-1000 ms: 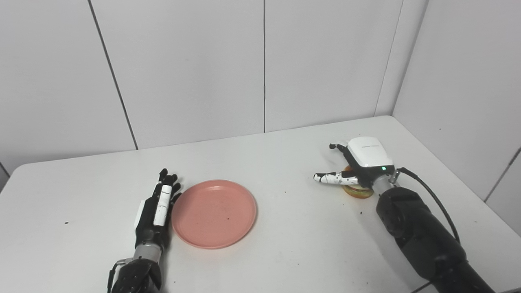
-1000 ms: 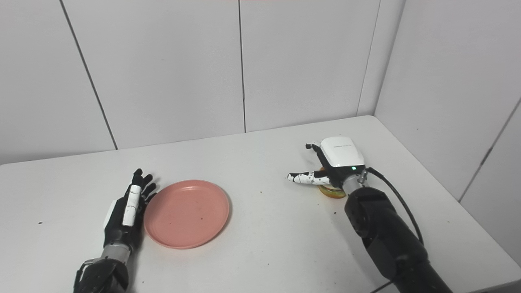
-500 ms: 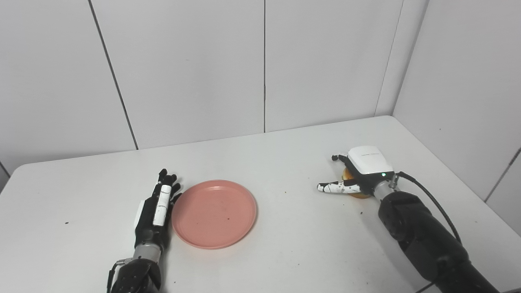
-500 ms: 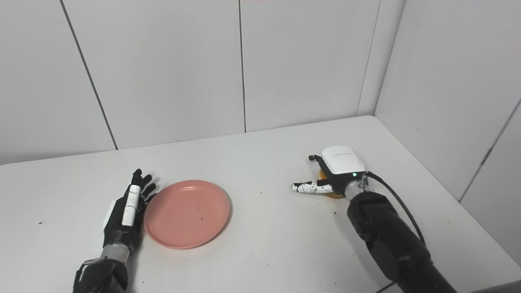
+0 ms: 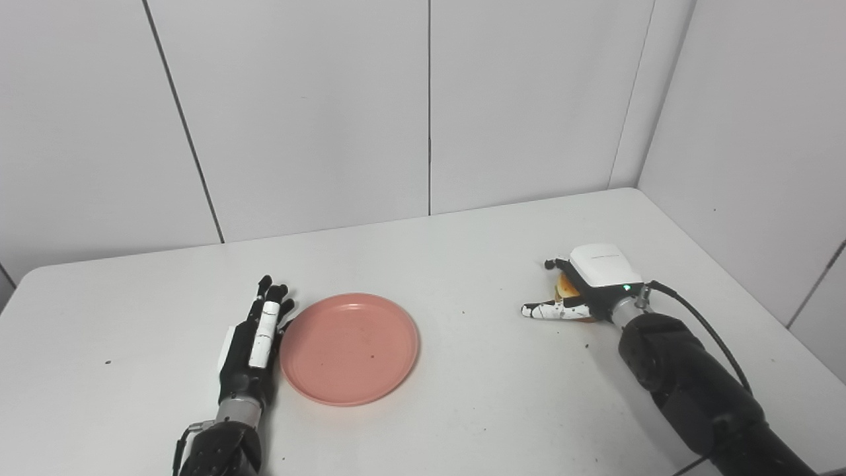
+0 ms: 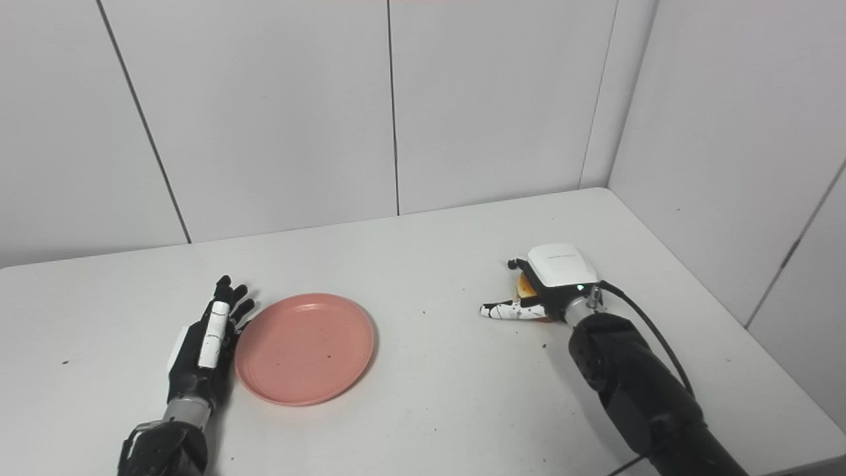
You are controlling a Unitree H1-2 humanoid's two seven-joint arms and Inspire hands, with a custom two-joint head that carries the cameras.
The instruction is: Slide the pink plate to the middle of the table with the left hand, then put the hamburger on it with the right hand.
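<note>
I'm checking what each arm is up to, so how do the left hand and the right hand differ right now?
The left hand lies flat with straight fingers beside the pink plate's left rim; the right hand sits down over the hamburger, mostly hiding it. The left hand holds nothing; whether the right hand has closed on the hamburger cannot be told. Both are low at the white table.

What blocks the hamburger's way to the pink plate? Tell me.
Nothing visible does. Only bare table lies between the hamburger, under the right hand, and the pink plate.
</note>
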